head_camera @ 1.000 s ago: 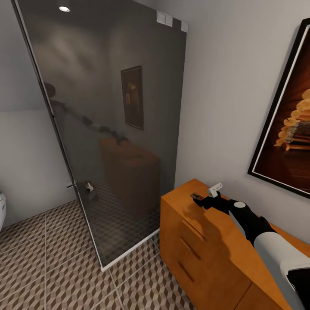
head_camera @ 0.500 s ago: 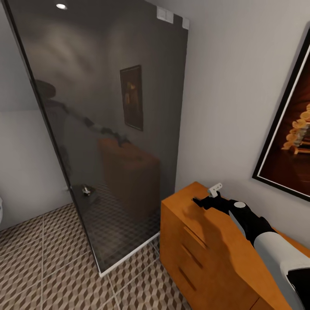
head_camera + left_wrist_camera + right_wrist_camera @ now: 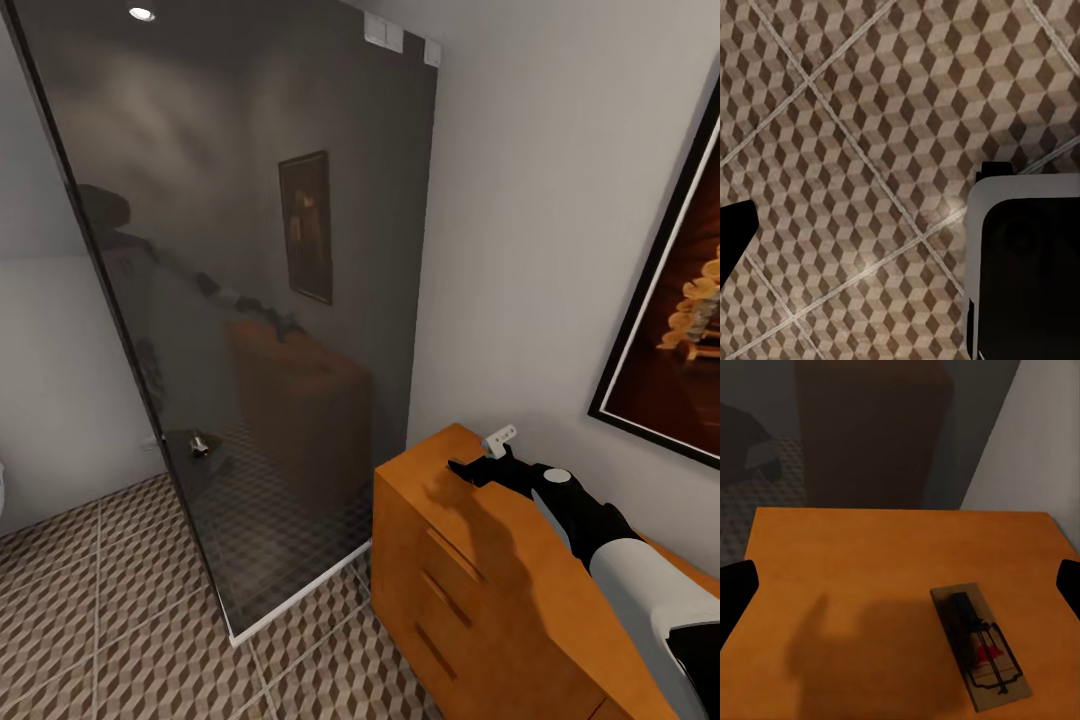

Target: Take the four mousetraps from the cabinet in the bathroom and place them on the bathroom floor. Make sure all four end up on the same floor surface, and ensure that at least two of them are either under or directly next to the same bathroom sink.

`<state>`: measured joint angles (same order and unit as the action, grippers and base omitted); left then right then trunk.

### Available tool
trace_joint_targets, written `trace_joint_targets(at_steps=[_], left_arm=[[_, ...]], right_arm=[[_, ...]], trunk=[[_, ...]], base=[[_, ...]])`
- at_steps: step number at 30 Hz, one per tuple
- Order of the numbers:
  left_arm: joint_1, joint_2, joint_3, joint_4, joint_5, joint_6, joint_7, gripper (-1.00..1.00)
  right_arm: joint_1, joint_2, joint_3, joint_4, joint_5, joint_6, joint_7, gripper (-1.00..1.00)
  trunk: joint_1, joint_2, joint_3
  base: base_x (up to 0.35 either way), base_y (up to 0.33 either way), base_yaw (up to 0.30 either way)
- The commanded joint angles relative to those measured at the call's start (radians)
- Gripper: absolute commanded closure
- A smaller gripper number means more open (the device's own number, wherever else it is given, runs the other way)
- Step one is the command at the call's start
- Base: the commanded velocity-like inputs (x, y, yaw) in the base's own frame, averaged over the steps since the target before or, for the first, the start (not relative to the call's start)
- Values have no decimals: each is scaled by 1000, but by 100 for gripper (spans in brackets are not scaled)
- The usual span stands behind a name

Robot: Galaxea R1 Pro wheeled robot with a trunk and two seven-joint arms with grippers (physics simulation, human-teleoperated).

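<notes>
Right gripper (image 3: 462,467) poised over the far end of the orange-brown cabinet (image 3: 470,560), fingers spread wide and gripping nothing. One mousetrap (image 3: 979,647) flat on the cabinet top, between the open fingertips. Left gripper's state impossible to judge; cube-patterned bathroom floor (image 3: 870,135) beneath it. Dark glass panel (image 3: 250,300) beside the cabinet.

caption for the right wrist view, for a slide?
Open right pincer poised above a mousetrap lying flat on the cabinet top.
</notes>
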<state>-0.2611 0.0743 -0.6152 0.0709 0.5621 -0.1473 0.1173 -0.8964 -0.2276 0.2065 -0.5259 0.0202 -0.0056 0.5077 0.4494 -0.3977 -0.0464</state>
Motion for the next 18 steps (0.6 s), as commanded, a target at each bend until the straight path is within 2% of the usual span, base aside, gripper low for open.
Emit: trace_joint_targets(at_steps=[1, 18], left_arm=[[-1, -1, -6, 3, 3, -5, 1, -100], [-1, -1, -6, 3, 4, -5, 1, -100]], right_arm=[[-1, -1, 4, -1, 2, -1, 0, -100], [-1, -1, 4, -1, 4, -1, 0, -100]], trunk=[[1, -2, -2], [1, -2, -2]], base=[[0, 0, 0], [0, 0, 0]])
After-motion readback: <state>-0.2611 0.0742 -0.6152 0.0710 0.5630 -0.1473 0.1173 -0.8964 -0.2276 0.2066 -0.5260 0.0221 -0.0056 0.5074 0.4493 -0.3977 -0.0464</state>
